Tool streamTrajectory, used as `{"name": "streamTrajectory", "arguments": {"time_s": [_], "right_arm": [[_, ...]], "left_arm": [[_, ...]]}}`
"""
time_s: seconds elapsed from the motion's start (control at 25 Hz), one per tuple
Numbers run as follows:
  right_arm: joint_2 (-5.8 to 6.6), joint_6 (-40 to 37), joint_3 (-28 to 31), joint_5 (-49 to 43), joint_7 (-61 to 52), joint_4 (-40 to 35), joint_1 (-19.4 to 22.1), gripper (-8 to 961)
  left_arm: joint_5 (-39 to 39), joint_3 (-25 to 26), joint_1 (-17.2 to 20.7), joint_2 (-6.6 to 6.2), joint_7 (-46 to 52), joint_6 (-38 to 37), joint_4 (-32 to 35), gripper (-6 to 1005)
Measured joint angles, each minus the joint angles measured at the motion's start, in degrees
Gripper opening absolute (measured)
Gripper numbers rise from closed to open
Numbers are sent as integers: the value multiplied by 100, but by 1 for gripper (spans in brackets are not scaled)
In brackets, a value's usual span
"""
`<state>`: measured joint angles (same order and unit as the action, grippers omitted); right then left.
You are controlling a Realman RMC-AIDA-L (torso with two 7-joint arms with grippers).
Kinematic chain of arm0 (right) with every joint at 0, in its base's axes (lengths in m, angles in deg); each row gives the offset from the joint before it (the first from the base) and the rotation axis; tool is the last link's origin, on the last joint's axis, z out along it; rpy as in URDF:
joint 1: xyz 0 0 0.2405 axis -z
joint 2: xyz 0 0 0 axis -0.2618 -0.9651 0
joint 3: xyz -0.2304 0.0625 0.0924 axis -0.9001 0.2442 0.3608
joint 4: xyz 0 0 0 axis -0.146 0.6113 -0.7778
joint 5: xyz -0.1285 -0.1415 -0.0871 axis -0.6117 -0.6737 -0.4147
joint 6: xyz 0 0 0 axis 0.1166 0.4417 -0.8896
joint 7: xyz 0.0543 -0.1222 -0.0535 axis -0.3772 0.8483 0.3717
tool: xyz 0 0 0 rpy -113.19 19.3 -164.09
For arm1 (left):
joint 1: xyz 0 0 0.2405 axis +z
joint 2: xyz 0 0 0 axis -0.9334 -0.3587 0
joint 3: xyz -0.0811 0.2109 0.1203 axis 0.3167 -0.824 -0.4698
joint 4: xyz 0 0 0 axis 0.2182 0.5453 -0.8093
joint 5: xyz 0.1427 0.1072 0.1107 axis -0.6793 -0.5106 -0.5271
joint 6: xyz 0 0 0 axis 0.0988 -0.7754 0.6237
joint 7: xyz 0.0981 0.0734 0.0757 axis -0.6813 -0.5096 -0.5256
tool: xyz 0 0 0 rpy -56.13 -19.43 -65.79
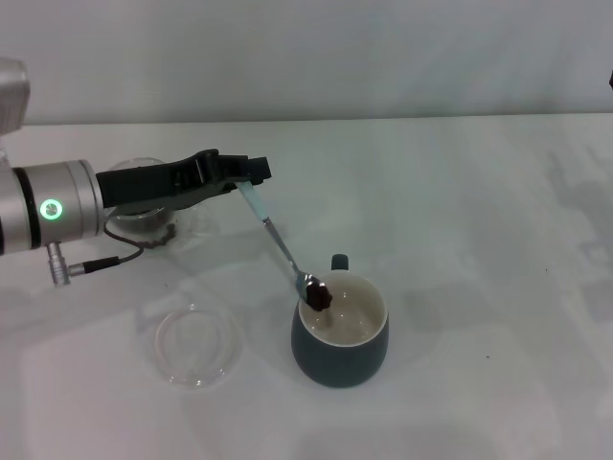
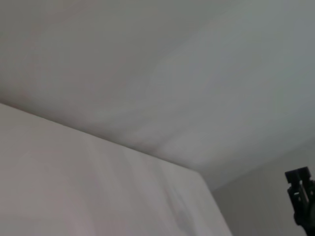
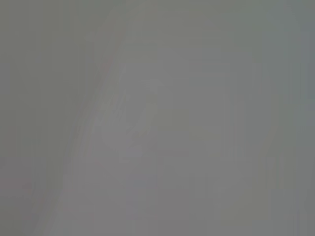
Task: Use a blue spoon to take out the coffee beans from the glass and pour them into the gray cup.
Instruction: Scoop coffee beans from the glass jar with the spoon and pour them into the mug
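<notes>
Glossy dark coffee beans (image 1: 319, 298) heaped in blue spoon's (image 1: 283, 248) metal bowl over rounded gray cup (image 1: 341, 350)

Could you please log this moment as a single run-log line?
left gripper: shut on blue spoon | coffee beans over gray cup | glass behind arm | right: unseen

Head view bright, even, soft shadows under mug (image 1: 340, 345) and dish (image 1: 195, 345). Left wrist view hazy. Right wrist view featureless gray blur.
</notes>
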<state>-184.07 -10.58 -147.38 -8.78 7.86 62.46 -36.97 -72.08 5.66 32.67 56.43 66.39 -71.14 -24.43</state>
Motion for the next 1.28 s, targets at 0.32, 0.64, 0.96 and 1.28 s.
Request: {"name": "streamTrajectory", "arguments": {"time_s": [0.32, 0.64, 0.96, 1.28], "right_arm": [[-8, 0, -38, -1, -131, 27, -11, 575], [-13, 7, -56, -5, -159, -21, -23, 575], [-17, 13, -62, -4, -294, 14, -27, 575], [-17, 17, -62, -4, -371, 29, -24, 575]], "left_arm": [[-277, -4, -109, -26, -179, 18, 244, 133], [-727, -4, -486, 13, -341, 22, 486, 133], [-1245, -74, -789, 17, -354, 42, 603, 132], [-1383, -129, -959, 19, -367, 70, 815, 132]]}}
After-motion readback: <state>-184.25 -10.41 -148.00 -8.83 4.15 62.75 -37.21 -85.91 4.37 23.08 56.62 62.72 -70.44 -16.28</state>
